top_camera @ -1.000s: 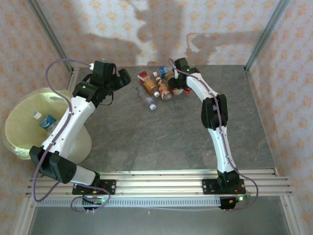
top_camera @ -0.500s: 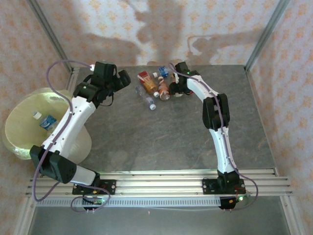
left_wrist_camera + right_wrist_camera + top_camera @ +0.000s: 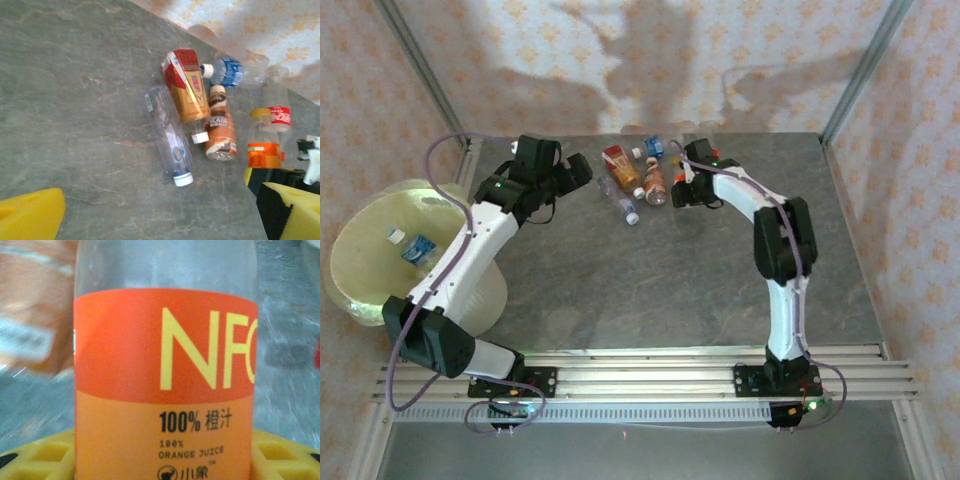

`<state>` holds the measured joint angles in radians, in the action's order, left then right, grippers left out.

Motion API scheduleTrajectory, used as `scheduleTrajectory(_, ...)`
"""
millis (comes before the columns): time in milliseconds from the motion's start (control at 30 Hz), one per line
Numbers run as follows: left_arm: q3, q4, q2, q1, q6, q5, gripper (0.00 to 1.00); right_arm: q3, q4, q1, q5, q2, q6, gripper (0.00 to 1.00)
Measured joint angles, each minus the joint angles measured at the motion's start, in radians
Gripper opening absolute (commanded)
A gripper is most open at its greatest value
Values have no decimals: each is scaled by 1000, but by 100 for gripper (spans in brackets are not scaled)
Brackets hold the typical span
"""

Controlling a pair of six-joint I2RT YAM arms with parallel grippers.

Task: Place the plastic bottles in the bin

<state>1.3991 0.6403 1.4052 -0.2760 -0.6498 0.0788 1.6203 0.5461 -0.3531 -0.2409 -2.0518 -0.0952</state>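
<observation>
Several plastic bottles lie at the table's far middle: a red-and-gold one [image 3: 620, 165] [image 3: 186, 92], a brown one [image 3: 655, 183] [image 3: 220, 131], a clear one [image 3: 621, 204] [image 3: 172, 145] and a blue-labelled one [image 3: 653, 148] [image 3: 230, 72]. My right gripper [image 3: 684, 187] [image 3: 162, 462] is shut on an upright orange juice bottle [image 3: 162, 365] [image 3: 264, 147], yellow pads [image 3: 37, 457] against both sides. My left gripper [image 3: 576, 172] [image 3: 160, 202] hangs open left of the pile, holding nothing. The bin [image 3: 360, 270] sits at the left with one bottle [image 3: 418, 248] inside.
A red-labelled bottle [image 3: 279, 116] stands behind the orange juice one. Metal frame posts [image 3: 860, 70] rise at the table's back corners before the patterned wall. The near half of the grey table [image 3: 640, 290] is bare stone.
My right gripper has closed onto the orange juice bottle and its elbow has swung right. My left gripper has edged right toward the pile, still open.
</observation>
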Motion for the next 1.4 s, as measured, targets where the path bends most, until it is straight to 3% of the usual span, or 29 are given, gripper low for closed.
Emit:
scheduleTrajectory(267, -139, -172, -43, -39, -30, 211, 100, -409, -207, -46, -75, 476, 43, 48)
scheduleTrajectory(467, -159, -289, -44, -135, -29, 359, 100, -603, -318, -78, -193, 682, 77, 48)
scheduleTrajectory(867, -168, -454, -27, -238, -39, 446, 100, -714, -420, -121, -388, 826, 122, 49)
scheduleTrajectory(1400, -183, -558, 33, -318, -84, 481, 96, -723, -430, -185, -460, 903, 143, 50)
